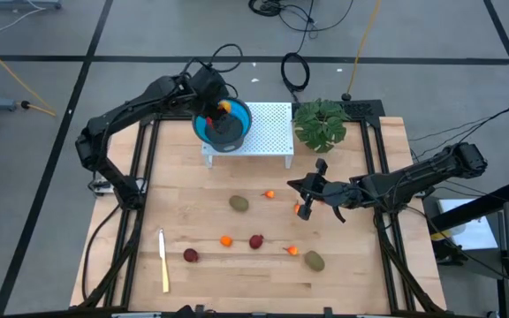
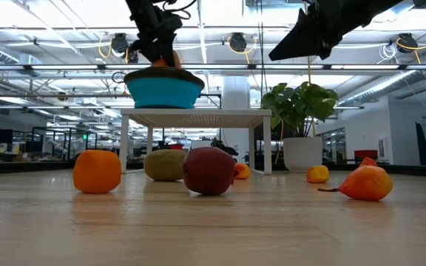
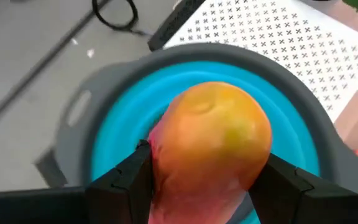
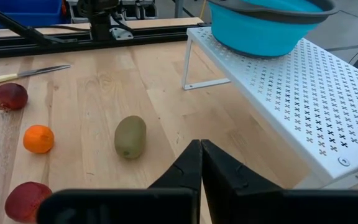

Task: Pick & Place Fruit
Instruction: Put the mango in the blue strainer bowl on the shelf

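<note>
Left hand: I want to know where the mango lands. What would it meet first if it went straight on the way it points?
Probably the floor of the blue bowl. The left hand, gripping the mango, points into it with nothing between; the remaining depth is unclear.

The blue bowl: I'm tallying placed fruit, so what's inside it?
Only the red-orange-yellow fruit, held by the left tool over the blue bowl. It hides the bowl's bottom.

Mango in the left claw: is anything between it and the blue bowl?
Nothing visible. The left claw holds the mango directly above the blue bowl, whose interior looks open beneath it.
</note>
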Controlling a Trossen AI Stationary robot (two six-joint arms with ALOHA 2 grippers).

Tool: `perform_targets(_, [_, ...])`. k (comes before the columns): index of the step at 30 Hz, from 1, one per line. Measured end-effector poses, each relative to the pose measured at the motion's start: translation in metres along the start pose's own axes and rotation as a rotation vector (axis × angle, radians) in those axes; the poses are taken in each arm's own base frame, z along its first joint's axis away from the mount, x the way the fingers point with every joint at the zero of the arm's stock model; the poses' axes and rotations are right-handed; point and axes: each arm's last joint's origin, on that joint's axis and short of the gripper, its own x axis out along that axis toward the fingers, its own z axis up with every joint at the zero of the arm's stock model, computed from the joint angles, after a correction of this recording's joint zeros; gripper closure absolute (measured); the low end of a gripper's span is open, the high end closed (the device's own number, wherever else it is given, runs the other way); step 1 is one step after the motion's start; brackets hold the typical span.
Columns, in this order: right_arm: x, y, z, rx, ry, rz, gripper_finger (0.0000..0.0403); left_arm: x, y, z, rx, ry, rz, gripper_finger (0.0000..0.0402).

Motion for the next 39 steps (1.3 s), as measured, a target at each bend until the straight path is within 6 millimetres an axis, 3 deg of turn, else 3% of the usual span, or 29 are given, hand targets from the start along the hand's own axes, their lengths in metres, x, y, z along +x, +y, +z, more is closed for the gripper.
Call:
perform_targets(13, [0.000,0.000,0.000,0.000,0.000,0.000,0.0402,-0.004,-0.020,-0.001,0.327,-0.007,0.070,0.0188])
perform_targets(17, [0.000,0.000,0.000,0.001,-0.001,0.000,0.0402,0.003,-0.028,-0.002,0.411,0.017,0.067,0.0187])
perform_targets(24, [0.000,0.000,0.001,0.009,-0.012,0.003,0.0402,0.032,-0.038,-0.005,0.500,0.136,0.106,0.0186])
perform_targets(39, [0.000,0.000,0.001,0.009,-0.013,0.001,0.0402,0.033,-0.041,-0.006,0.527,0.139,0.044,0.0185])
